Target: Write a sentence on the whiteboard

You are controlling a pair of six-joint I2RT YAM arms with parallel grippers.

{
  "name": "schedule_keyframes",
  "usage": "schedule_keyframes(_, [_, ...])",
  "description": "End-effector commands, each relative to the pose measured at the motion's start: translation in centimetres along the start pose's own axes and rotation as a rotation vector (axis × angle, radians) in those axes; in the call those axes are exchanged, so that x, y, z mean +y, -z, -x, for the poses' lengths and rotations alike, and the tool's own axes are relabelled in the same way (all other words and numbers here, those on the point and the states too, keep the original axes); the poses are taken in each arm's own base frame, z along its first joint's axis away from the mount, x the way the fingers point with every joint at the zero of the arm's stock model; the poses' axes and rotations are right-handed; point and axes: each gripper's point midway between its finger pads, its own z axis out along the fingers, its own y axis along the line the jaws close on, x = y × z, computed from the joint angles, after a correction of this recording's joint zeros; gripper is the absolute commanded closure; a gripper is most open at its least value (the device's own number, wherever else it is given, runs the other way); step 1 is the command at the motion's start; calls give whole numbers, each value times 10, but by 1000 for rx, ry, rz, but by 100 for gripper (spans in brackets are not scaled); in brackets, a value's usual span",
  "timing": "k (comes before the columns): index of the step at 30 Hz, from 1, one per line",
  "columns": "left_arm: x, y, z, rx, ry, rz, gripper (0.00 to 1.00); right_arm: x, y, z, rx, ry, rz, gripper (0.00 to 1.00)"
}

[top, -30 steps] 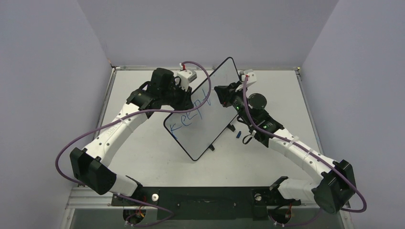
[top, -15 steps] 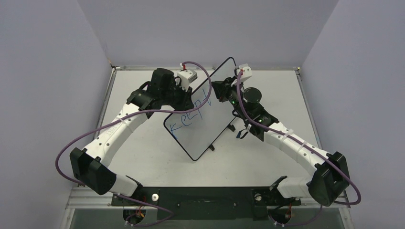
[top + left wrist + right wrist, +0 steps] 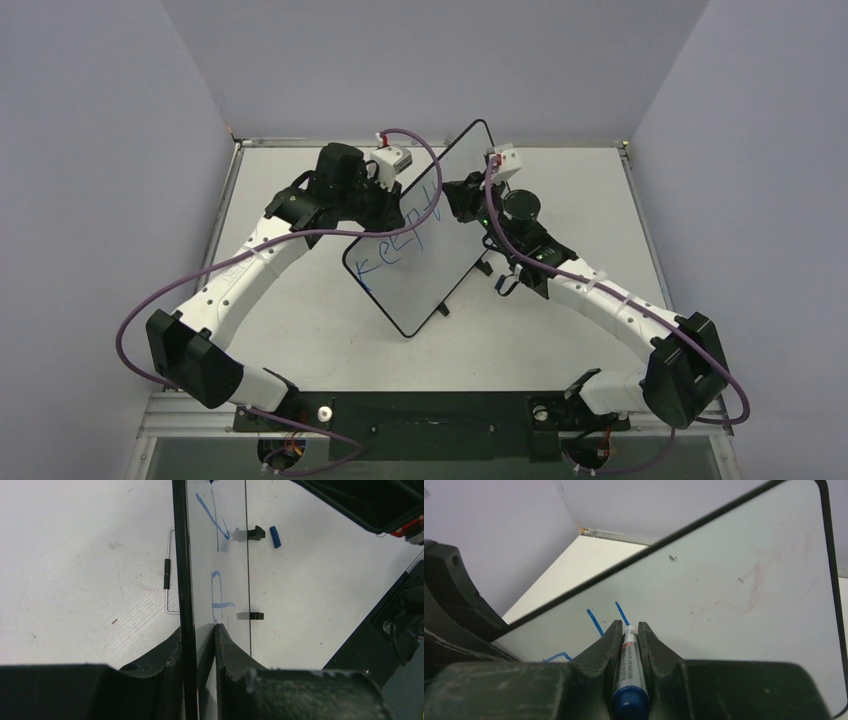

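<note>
The whiteboard (image 3: 445, 215) stands tilted in the middle of the table, its black rim edge-on in the left wrist view (image 3: 181, 560). My left gripper (image 3: 388, 205) is shut on its left edge; the fingers (image 3: 227, 650) clamp the rim. Blue letters (image 3: 398, 242) read roughly "Keep t"; strokes show in the left wrist view (image 3: 218, 587). My right gripper (image 3: 455, 195) is shut on a blue marker pen (image 3: 628, 667), its tip against the board (image 3: 724, 595) beside two short blue strokes (image 3: 595, 621).
A small blue marker cap (image 3: 499, 283) lies on the table right of the board; it also shows in the left wrist view (image 3: 275, 536). The board's black feet (image 3: 256, 532) and a wire stand (image 3: 169, 575) rest on the table. Walls close in on three sides.
My right arm has moved left and down along the board with the marker, adding strokes after "Keep". The left arm and the board have stayed put.
</note>
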Motion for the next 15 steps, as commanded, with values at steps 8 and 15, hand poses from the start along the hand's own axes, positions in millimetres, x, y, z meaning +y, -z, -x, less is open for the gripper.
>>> schedule_keyframes(8, [10,-11,7,-43,-115,40,100,-13,13,-44,73,-26,-31,100])
schedule_keyframes(15, [10,-12,7,-41,-115,40,100,-15,17,-51,95,-35,-37,100])
